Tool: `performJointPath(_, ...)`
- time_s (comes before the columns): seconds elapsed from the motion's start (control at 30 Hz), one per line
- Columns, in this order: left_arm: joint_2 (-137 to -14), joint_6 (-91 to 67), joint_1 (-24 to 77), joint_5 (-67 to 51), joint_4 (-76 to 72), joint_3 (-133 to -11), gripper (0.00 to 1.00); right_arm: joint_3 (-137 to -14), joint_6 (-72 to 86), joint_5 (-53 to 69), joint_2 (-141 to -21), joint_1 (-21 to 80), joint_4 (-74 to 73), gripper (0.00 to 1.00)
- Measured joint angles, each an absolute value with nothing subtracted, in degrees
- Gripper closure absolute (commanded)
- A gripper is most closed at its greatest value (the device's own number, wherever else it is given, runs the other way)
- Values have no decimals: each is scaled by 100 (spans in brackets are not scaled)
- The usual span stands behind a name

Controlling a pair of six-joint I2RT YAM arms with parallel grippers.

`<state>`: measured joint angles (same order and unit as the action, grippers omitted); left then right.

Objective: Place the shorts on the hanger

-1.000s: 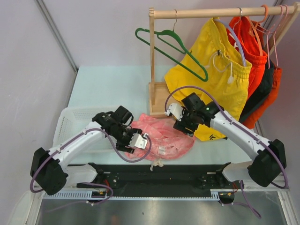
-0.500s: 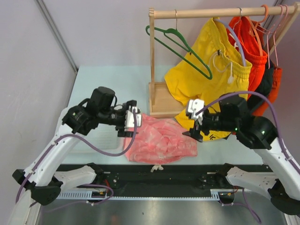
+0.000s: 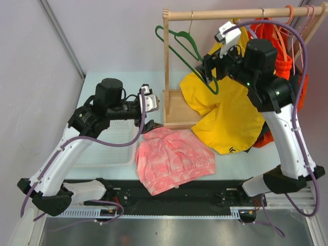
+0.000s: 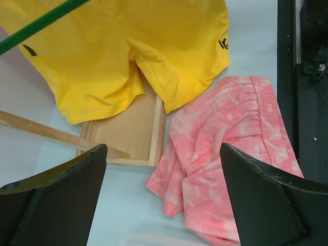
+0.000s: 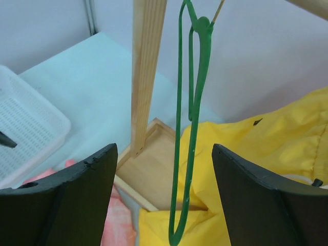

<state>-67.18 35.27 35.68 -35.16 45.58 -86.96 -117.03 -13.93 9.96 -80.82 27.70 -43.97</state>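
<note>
Right wrist view showed the right gripper spread wide and empty, with the green hanger hanging from the wooden rail between its fingers, untouched. Pink shorts lay crumpled on the table, below the left gripper, which was also spread and holding nothing. Likely step: fetch the hanger. Close squarely on the green frame, lift the hook clear of the rail, don't snag the yellow shorts.
</note>
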Motion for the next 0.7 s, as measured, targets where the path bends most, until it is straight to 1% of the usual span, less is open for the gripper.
performJointPath(0.1,-6718,3398,3562,-3489,4392,-8670,5,-12309,-1374,834,-8624,2755,-4381,20)
performJointPath(0.27,-6711,3236,3527,-3470,4178,-8578,4,-12929,-1424,475,-9430,2724,-4386,21)
performJointPath(0.4,-6654,3155,3511,-3468,4066,-8431,4,-13017,-1529,248,-9821,2670,-4386,28)
performJointPath(0.43,-6635,3146,3509,-3465,4053,-8394,4,-13017,-1551,183,-9902,2655,-4383,37)
performJointPath(0.5,-6611,3146,3509,-3465,4023,-8342,4,-13006,-1612,123,-9979,2633,-4377,48)
performJointPath(0.53,-6598,3146,3507,-3463,4012,-8318,4,-12967,-1632,95,-9988,2622,-4368,62)
performJointPath(0.6,-6587,3146,3500,-3459,3999,-8291,5,-12923,-1649,99,-9985,2604,-4366,74)
performJointPath(0.63,-6589,3146,3496,-3457,3994,-8289,4,-12921,-1682,134,-9985,2602,-4351,88)
performJointPath(0.67,-6587,3148,3489,-3446,3992,-8287,5,-12919,-1706,145,-9985,2602,-4335,96)
performJointPath(0.7,-6587,3148,3479,-3439,3992,-8285,5,-12916,-1691,163,-9985,2602,-4294,100)
